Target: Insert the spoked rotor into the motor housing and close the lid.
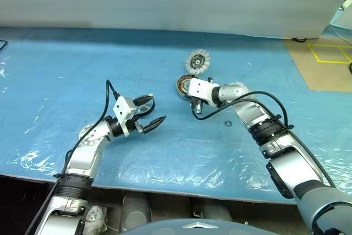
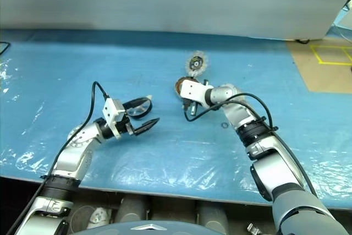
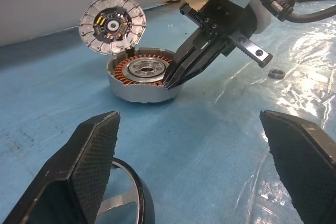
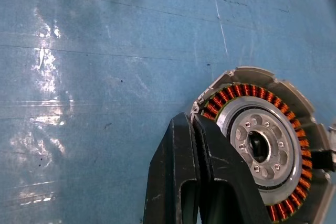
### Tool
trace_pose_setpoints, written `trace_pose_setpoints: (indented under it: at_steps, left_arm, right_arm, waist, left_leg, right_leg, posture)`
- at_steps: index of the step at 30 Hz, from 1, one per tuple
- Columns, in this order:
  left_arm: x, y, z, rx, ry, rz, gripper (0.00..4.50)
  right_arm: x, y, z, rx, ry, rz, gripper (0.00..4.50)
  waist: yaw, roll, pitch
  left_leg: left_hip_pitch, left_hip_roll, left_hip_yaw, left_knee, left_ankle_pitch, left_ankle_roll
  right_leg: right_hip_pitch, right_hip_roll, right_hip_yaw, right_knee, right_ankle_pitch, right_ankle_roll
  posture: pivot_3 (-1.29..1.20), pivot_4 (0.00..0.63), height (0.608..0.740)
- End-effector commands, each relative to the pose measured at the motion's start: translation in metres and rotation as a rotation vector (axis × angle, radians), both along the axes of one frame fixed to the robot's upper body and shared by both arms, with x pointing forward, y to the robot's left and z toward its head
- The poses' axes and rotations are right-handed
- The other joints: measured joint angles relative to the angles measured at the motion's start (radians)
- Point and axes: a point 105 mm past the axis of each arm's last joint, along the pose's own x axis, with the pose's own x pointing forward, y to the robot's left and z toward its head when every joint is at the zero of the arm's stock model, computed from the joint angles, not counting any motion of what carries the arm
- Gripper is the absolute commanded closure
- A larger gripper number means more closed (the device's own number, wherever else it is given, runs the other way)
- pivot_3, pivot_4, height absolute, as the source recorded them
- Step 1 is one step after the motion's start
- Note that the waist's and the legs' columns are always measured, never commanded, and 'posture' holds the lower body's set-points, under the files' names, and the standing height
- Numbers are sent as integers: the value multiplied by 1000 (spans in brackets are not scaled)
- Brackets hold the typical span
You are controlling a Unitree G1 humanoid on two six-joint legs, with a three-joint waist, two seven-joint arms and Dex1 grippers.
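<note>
The round silver-metal motor housing, copper windings ringing its silver hub, sits flat on the blue plastic-covered table; it looks heavy, rigid and slick-walled, best taken across the outer rim, never by the fragile windings. The thin silver lid leans tilted just behind it. The right gripper has its fingers pressed together, tips at the housing's rim; whether they pinch the wall is hard to tell. The left gripper hangs wide open nearby, over a dark ring, cut off and unclear.
</note>
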Motion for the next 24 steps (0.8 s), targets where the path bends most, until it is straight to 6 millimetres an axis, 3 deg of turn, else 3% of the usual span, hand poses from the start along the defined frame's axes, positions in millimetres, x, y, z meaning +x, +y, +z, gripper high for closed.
trace_pose_setpoints:
  at_steps: [1, 5, 9, 12, 16, 19, 22, 24]
  left_arm:
    - [-1, -3, 10, -4, -42, -18, 0]
    - [-1, -3, 11, -4, -45, -20, 0]
    - [-5, -1, 12, -1, -46, -26, 0]
    - [-7, 0, 9, 6, -37, -28, 0]
    - [-8, 1, 8, 8, -32, -29, 0]
    - [-8, -1, 7, 6, -29, -33, 0]
    - [-8, -4, 7, 3, -27, -42, 0]
    - [-8, -6, 6, 2, -25, -48, 0]
  right_arm:
    - [-1, 3, 10, 38, -14, 7, 4473]
    - [-11, 11, 15, 97, 48, 44, 4473]
    - [-47, 16, 10, 94, 186, 189, 4473]
    - [-75, 8, -2, 26, 290, 261, 4473]
    - [-96, 1, -13, -20, 370, 296, 4473]
    - [-94, -2, -19, -37, 349, 274, 4473]
    - [-85, 6, -10, 53, 323, 234, 4473]
    - [-81, 9, -6, 98, 311, 215, 4072]
  waist:
    - [0, 0, 0]
    - [0, 0, 0]
    - [1, 0, 0]
    - [2, 0, 0]
    - [2, 0, 0]
    - [1, 0, 0]
    - [-1, 0, 0]
    - [-3, 0, 0]
  left_leg:
    - [0, 0, 0, 0, 0, 0]
    - [0, 0, 0, 0, 0, 0]
    - [-1, 1, 0, -1, 0, 0]
    - [-1, 1, 0, -2, 0, 0]
    - [0, 1, 0, -1, 0, 0]
    - [1, 1, 0, -1, 0, 0]
    - [2, 1, 1, 0, 0, 0]
    - [4, 1, 2, 0, 0, 0]
  right_leg:
    - [0, 0, 0, 0, 0, 0]
    - [0, 0, 0, 0, 0, 0]
    - [0, 0, -1, 0, 0, 0]
    - [-1, 0, -2, 0, 0, 1]
    - [0, 0, -2, 0, 0, 0]
    - [1, 0, -1, 0, 0, 0]
    - [1, 0, 1, 0, 0, 0]
    - [2, 0, 2, 0, 0, 0]
  posture:
    - [0, 150, 740]
    - [0, 150, 740]
    - [0, 150, 740]
    - [0, 150, 740]
    - [0, 150, 740]
    - [0, 150, 740]
    - [0, 150, 740]
    - [0, 150, 740]
